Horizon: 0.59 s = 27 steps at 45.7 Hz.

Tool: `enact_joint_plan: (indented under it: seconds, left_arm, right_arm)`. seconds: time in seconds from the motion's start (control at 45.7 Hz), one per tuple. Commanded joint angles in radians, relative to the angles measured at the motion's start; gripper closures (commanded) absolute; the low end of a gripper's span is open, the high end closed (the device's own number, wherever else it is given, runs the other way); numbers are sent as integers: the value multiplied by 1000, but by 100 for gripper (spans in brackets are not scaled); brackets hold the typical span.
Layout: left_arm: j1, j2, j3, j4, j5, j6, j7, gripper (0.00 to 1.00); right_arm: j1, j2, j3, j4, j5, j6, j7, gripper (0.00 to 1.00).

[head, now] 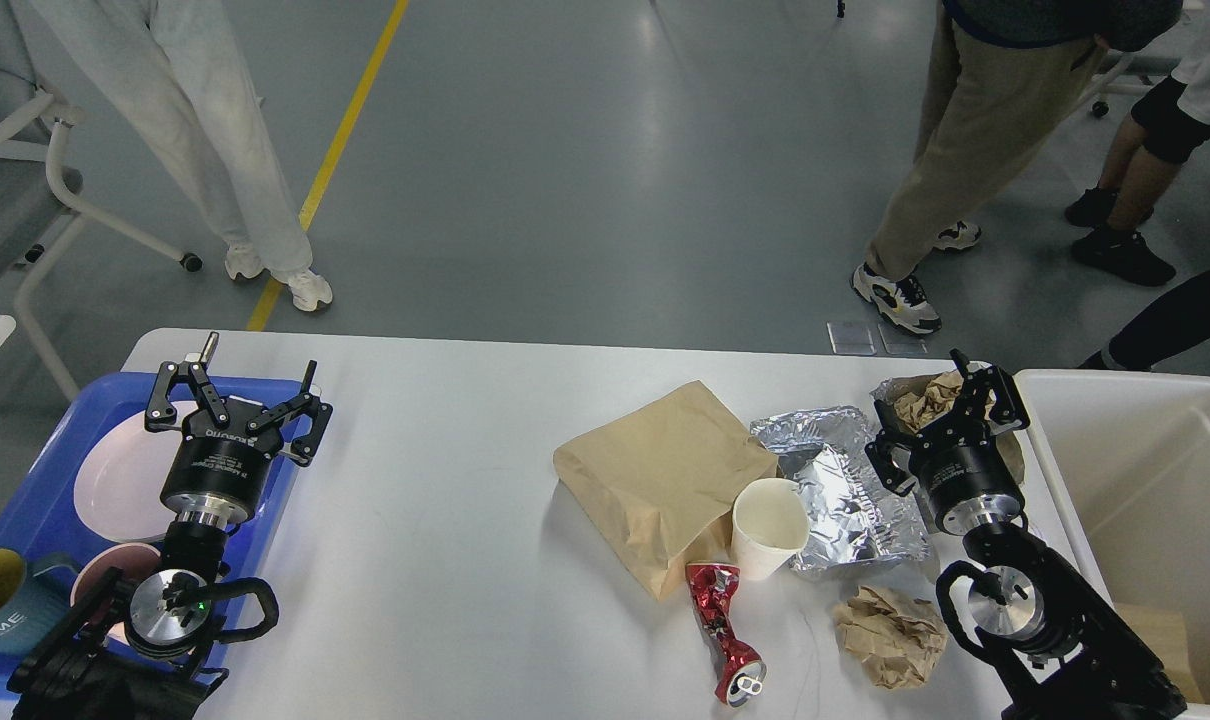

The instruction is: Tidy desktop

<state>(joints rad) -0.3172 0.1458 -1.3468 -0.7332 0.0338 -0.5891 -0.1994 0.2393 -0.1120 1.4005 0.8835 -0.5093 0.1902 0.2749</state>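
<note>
The desktop (pixel 445 520) spreads wide and white between a blue tray (pixel 35 470) at its left end and a white bin (pixel 1145 470) at its right, with the litter gathered right of centre. The right gripper (pixel 950 425), fingers spread and empty, hangs just right of the foil (pixel 845 490), far nearer the litter. The left gripper (pixel 237 400), open and empty, hovers over the tray's right rim.

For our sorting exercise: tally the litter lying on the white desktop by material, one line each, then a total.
Brown paper (bag, wad, wad): 3
Foil: 2
Paper cup: 2
Crushed red can: 1
Total: 8
</note>
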Motion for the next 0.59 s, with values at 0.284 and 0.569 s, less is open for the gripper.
enact_joint_plan:
  seconds: [0.284,0.569]
  left_arm:
    - [0,0,0,0,0,0,0,4]
    - [0,0,0,0,0,0,0,4]
  right_arm:
    - [43,-60,14,5,0,-2,-7,0]
    - [140,-252,-20,-52,0,0,-11,0]
